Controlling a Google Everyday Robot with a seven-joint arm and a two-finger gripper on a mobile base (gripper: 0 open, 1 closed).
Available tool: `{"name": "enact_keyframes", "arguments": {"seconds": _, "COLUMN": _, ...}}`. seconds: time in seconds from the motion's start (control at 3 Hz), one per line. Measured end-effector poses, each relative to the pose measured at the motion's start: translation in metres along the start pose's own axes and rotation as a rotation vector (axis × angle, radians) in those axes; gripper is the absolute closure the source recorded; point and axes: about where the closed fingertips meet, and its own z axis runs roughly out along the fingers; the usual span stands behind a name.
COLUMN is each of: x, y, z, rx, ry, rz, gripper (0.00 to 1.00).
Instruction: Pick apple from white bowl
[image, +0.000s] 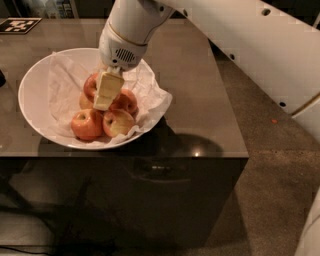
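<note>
This looks like a robotics test space in a lab or office, not a home. A black-and-white fiducial tag (19, 25) lies flat at the far left corner of a plain, glossy grey-brown table (200, 100). The floor (270, 190) beside it is a speckled, carpet-like grey-brown. A large white robot arm (240, 35) reaches in from the right, and its gripper (106, 97) hangs low among the apples (87, 124) in a white bowl (32, 95) lined with crumpled tissue paper (150, 97).
</note>
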Motion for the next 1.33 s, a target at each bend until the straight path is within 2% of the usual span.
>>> {"name": "enact_keyframes", "arguments": {"seconds": 0.33, "x": -0.001, "y": 0.001, "z": -0.005, "rx": 0.002, "ry": -0.012, "rz": 0.023, "gripper": 1.00}}
{"name": "enact_keyframes", "arguments": {"seconds": 0.67, "x": 0.004, "y": -0.006, "z": -0.021, "rx": -0.013, "ry": -0.080, "rz": 0.076, "gripper": 1.00}}
{"name": "enact_keyframes", "arguments": {"seconds": 1.0, "x": -0.008, "y": -0.017, "z": -0.055, "rx": -0.002, "ry": -0.133, "rz": 0.084, "gripper": 1.00}}
{"name": "enact_keyframes", "arguments": {"seconds": 1.33, "x": -0.056, "y": -0.039, "z": -0.119, "rx": 0.059, "ry": -0.183, "rz": 0.025, "gripper": 1.00}}
